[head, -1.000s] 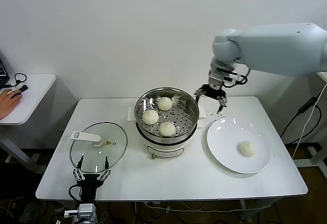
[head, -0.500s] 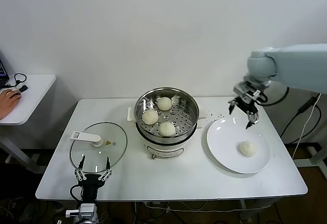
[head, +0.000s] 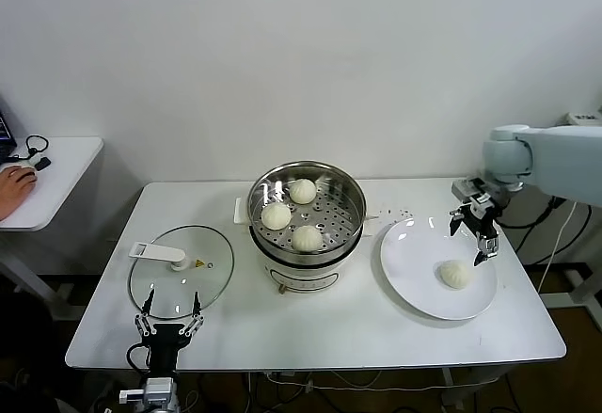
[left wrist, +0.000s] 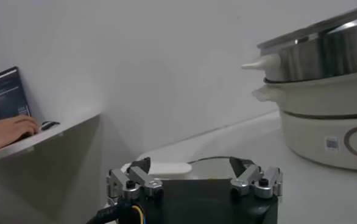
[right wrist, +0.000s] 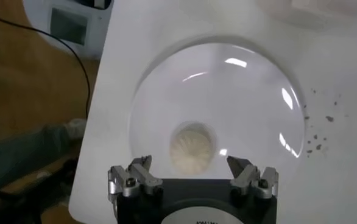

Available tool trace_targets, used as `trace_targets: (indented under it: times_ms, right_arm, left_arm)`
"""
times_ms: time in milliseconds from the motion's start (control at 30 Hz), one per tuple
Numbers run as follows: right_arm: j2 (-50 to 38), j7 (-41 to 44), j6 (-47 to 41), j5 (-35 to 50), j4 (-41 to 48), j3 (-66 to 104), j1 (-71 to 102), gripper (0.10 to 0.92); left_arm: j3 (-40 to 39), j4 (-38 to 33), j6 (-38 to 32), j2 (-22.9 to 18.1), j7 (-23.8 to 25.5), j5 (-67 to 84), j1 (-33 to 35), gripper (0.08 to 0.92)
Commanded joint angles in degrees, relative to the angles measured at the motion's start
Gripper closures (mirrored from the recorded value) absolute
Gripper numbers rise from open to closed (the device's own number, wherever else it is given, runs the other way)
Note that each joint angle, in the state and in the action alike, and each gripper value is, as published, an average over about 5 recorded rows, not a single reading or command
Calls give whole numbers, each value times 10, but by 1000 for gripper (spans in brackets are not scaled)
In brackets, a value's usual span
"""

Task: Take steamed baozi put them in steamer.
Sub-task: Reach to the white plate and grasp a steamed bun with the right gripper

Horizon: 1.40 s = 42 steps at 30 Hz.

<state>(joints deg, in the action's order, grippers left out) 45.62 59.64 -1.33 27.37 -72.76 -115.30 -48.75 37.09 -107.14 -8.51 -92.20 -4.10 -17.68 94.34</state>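
I have the right arm (head: 550,154) reaching in from the right side, bent down at the wrist so the right gripper (head: 474,232) hangs above the far right part of the white plate (head: 414,272). Its fingers (right wrist: 136,173) are spread wide with nothing between them, and from the wrist camera I look straight down on the last bun (right wrist: 192,146), which sits alone on the plate just below the open jaws. Three buns (head: 276,215) lie on the perforated tray inside the steamer (head: 306,220) at the middle of the table (head: 339,338). The left gripper (head: 170,323) is parked low at the near edge, spread and empty, just short of the glass lid (head: 181,270).
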Motion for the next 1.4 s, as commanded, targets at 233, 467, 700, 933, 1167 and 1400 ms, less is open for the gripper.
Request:
trace_targets:
  times_ms: [233,467,700,933,1167,1400]
  right_arm:
    - [-19,-1,-19,-49,84,119,157,203]
    - [-12,-1,-16,-54,121,154,198,203]
    - [-9,0,-11,-66,137,173,217,203]
    - [-5,-1,-8,-78,156,200,241,203]
    - [-5,-1,-5,-91,163,212,253,203]
    - [-6,-3,-5,-100,163,223,262,203]
  left_arm:
    - [6,4,2,-11,0,0,0,177]
    - [8,5,4,-11,1,0,0,177]
    - [10,9,2,-11,0,0,-1,177]
    - [10,12,1,-11,0,0,-1,177]
    - [14,13,0,-9,-1,0,-1,177]
    - [11,14,0,-9,-1,-3,-2,177]
